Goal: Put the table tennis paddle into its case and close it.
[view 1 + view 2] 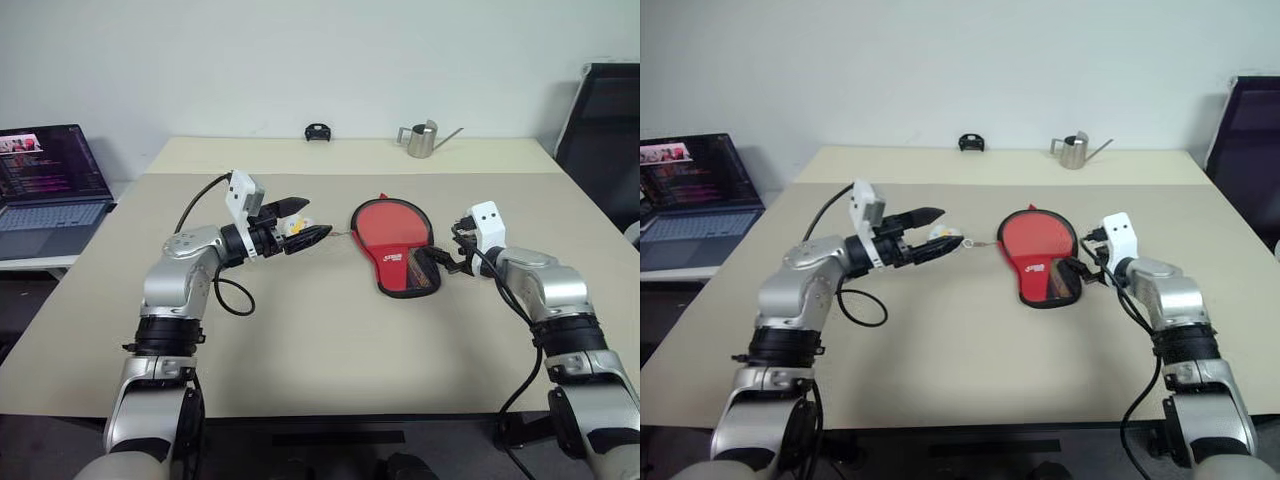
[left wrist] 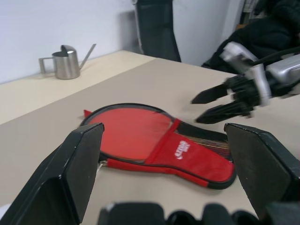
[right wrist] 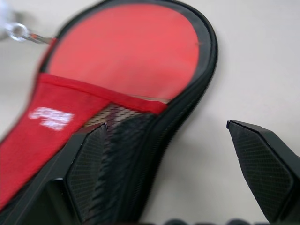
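Nearest the camera, the right gripper (image 1: 447, 262) reaches in from the worktop's right side, its two black fingers (image 3: 262, 164) spread wide and holding nothing; in the right wrist view one finger overlaps the black mesh pocket of the case (image 1: 395, 245) while the other stands over bare worktop beside the case's black edging. Whether that finger touches the mesh cannot be told. Lying flat on the beige worktop (image 1: 300, 340) a little right of its middle, the case shows its red face with the white logo upward, round end toward the far edge and narrow end toward the near edge. Its round end shows smooth red within the black edging; whether this is the table tennis paddle's rubber face or the cover itself cannot be told. A small metal zip pull (image 3: 18, 32) lies just beside the round end on the left. Left of the case and apart from it, the left gripper (image 1: 300, 227) hovers above the worktop, pointing toward the case, fingers wide apart and empty. At the far edge stand a metal watering can (image 1: 425, 139) and a small black object (image 1: 318, 132). An open laptop (image 1: 45, 185) sits on a separate surface off the left edge.
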Available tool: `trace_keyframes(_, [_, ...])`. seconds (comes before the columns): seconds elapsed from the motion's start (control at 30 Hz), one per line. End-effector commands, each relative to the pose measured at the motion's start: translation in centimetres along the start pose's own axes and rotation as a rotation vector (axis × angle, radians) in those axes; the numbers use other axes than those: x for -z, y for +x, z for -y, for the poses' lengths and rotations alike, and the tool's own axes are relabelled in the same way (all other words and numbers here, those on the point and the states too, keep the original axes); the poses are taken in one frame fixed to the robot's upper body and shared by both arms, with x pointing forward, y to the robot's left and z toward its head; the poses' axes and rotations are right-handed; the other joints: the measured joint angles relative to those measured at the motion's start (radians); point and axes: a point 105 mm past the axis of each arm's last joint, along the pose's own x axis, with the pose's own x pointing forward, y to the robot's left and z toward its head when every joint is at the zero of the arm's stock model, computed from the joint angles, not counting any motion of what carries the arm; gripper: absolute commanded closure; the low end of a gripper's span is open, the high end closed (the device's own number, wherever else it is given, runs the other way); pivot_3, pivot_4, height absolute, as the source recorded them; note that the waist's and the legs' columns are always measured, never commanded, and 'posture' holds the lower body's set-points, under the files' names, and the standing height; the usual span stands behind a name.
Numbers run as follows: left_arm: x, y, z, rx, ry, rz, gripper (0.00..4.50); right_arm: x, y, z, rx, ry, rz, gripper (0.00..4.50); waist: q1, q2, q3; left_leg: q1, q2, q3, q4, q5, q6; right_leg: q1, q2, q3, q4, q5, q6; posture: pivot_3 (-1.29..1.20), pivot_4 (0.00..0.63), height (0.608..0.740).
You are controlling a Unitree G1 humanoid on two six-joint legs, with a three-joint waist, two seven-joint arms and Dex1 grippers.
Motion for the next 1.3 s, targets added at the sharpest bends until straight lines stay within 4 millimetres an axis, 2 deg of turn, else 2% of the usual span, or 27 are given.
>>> trace_keyframes(0.03, [-1.8, -0.5, 0.0, -0.014, 0.053, 0.035, 0.00, -1.1, 0.6, 0.7, 0.021, -0.055, 0.030, 0.02, 0.000, 0.000, 0.000, 0.000, 0.000, 0.000, 0.000, 0.000, 0.000, 0.000, 0.000, 0.000, 0.000, 0.000, 0.000, 0.00, 0.150, 0.740])
trace_keyframes(0.23, [-2.0, -0.7, 0.0, -0.022, 0.056, 0.034, 0.00, -1.0, 1.8, 0.8, 0.018, -0.071, 0.017, 0.02, -0.001, 0.000, 0.000, 0.000, 0.000, 0.000, 0.000, 0.000, 0.000, 0.000, 0.000, 0.000, 0.000, 0.000, 0.000, 0.00, 0.150, 0.740])
trace_keyframes(0.5, [-2.1, -0.6, 0.0, -0.018, 0.064, 0.031, 0.00, -0.2, 3.2, -0.1, -0.026, -0.095, -0.050, 0.02, -0.001, 0.000, 0.000, 0.000, 0.000, 0.001, 0.000, 0.000, 0.000, 0.000, 0.000, 0.000, 0.000, 0.000, 0.000, 0.00, 0.150, 0.740])
trace_keyframes(0.77, [-2.1, -1.2, 1.1, 0.066, 0.040, 0.008, 0.00, 2.4, 3.7, -1.1, -0.087, -0.122, -0.168, 0.02, -0.006, 0.000, 0.000, 0.002, 0.001, 0.001, 0.000, 0.000, 0.000, 0.000, 0.000, 0.001, 0.001, 0.000, 0.000, 0.00, 0.150, 0.740])
trace_keyframes(1.07, [-2.0, -1.6, 1.3, 0.091, 0.046, -0.018, 0.00, 3.7, 4.4, -2.7, -0.132, -0.144, -0.201, 0.02, -0.017, 0.000, -0.001, 0.006, 0.001, 0.001, 0.000, 0.000, 0.000, 0.004, 0.000, 0.001, 0.001, 0.000, 0.000, 0.00, 0.150, 0.740])
trace_keyframes(1.17, [-2.0, -1.5, 1.3, 0.091, 0.046, -0.020, 0.00, 4.2, 4.6, -3.0, -0.135, -0.144, -0.214, 0.61, -0.025, 0.000, -0.001, 0.008, 0.001, 0.001, -0.001, 0.000, 0.000, 0.005, 0.000, 0.001, 0.001, 0.000, 0.000, 0.00, 0.150, 0.740])
trace_keyframes(1.3, [-1.9, -1.5, 1.3, 0.090, 0.049, -0.022, 0.00, 4.9, 4.8, -3.2, -0.119, -0.129, -0.239, 1.91, -0.027, -0.002, -0.002, 0.010, 0.001, 0.001, -0.001, 0.000, 0.000, 0.007, 0.000, 0.001, 0.002, 0.000, 0.000, 0.00, 0.150, 0.740])
